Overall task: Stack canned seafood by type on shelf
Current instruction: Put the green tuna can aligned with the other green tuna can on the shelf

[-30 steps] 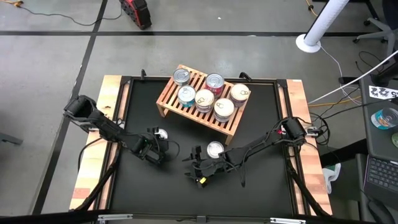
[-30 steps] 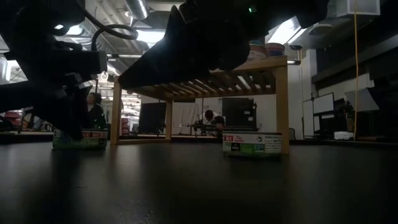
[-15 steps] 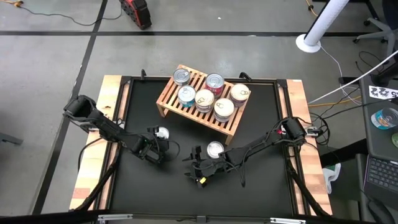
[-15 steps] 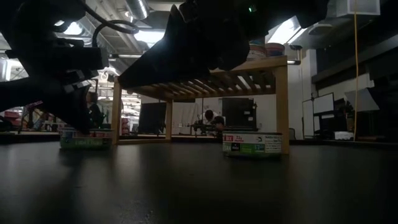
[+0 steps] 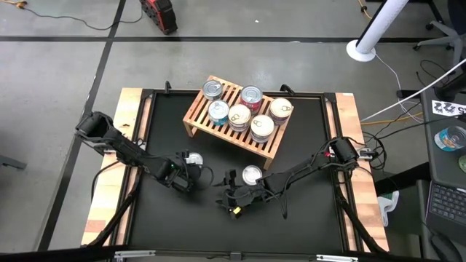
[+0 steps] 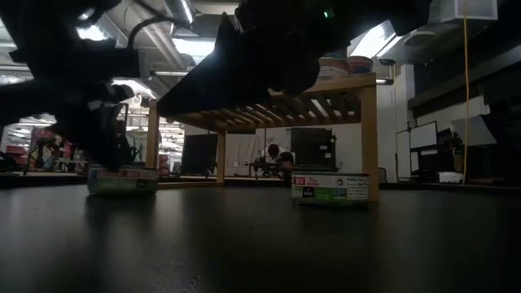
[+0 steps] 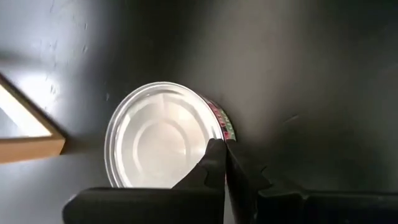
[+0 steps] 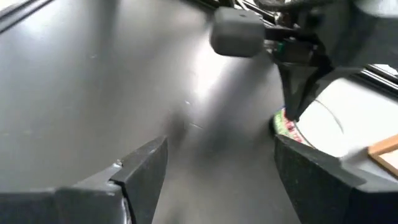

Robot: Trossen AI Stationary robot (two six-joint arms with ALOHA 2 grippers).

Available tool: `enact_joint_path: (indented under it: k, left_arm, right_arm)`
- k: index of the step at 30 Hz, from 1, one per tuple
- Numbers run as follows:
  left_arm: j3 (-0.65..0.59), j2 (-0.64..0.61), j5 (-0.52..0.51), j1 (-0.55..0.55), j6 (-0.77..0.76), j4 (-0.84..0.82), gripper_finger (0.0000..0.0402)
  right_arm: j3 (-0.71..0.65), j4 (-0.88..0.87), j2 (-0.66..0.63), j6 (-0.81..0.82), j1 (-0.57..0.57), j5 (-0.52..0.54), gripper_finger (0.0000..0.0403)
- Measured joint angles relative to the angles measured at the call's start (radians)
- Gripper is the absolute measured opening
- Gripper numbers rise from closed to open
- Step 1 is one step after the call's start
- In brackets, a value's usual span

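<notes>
Six cans of seafood (image 5: 240, 110) stand on the wooden slat shelf (image 5: 198, 116) at the far middle of the black table. Two more cans sit flat on the table. One with a pale lid (image 7: 161, 137) (image 5: 193, 158) (image 6: 122, 180) has my left gripper (image 7: 224, 163) (image 5: 188, 169) shut at its edge. The other (image 5: 251, 174) (image 6: 330, 187) lies just beyond my right gripper (image 8: 227, 180) (image 5: 226, 191). That gripper hangs open over bare table with nothing between its fingers. My left gripper touches the can's upper rim (image 7: 215, 138) with the tips of its shut fingers (image 7: 214, 165), above the pink and green side label. The fingers slant down from the table's left. The can stands flat on the table, lid up, with nothing pinched between the fingers.
The shelf's near corner (image 7: 37, 140) lies close beyond the left can. Wooden side boards (image 5: 116, 167) run along the table's left and right edges. Bare black table (image 5: 189, 218) spreads toward the near edge. Beyond the shelf, the low view shows a room with people.
My left gripper has shut at the can's edge. The can has slid a little along the table toward the right, staying flat. My right arm has kept still.
</notes>
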Motion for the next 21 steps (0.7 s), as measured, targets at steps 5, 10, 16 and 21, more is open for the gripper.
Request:
enact_joint_path:
  k: [5, 10, 16, 21]
  left_arm:
    - [0.024, 0.000, 0.035, 0.000, 0.001, 0.073, 0.0001]
    - [0.025, 0.000, 0.102, 0.000, 0.000, 0.221, 0.0001]
    - [0.026, -0.002, 0.141, 0.000, 0.001, 0.370, 0.0000]
    - [0.026, -0.002, 0.150, 0.000, -0.009, 0.422, 0.0001]
  right_arm:
    - [0.000, 0.000, 0.000, -0.050, 0.000, 0.018, 0.0289]
    - [0.000, -0.001, 0.000, -0.144, 0.000, 0.018, 0.0289]
    - [0.000, -0.010, 0.000, -0.190, 0.000, 0.018, 0.0289]
    - [0.000, -0.038, 0.000, -0.211, 0.000, 0.053, 0.0289]
